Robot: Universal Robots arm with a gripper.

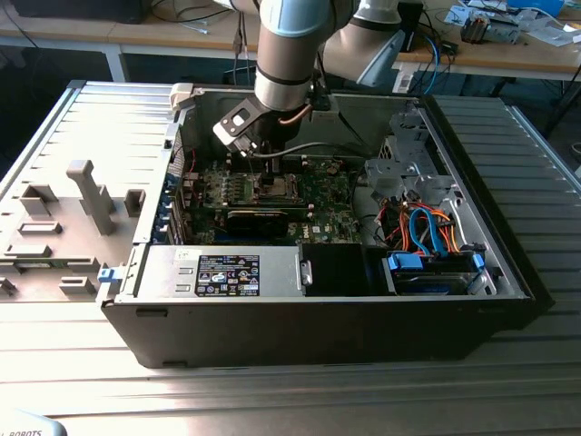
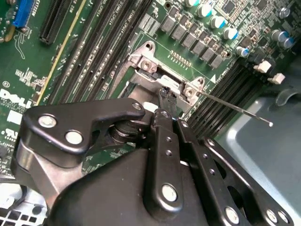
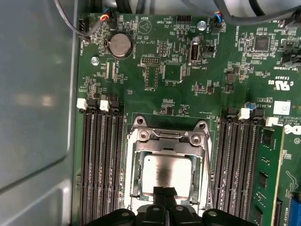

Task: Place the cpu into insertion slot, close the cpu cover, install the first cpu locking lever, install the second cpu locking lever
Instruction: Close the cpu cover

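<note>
The computer case (image 1: 363,313) is laid open on the surface (image 1: 272,400). Over the far part of the motherboard (image 3: 174,108) the gripper (image 3: 164,190) is held, jaws drawn narrow with nothing gripped. Directly beneath them the insertion slot (image 1: 275,186) is found, the cpu cover (image 3: 133,174) lowered and the cpu (image 3: 167,172) seated within. A thin locking lever (image 2: 235,109) is judged unlatched.

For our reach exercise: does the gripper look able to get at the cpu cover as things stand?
Probably yes: in the first wrist view the gripper is right at the cpu cover, with nothing between them, and the thin lever lies off to its side.
</note>
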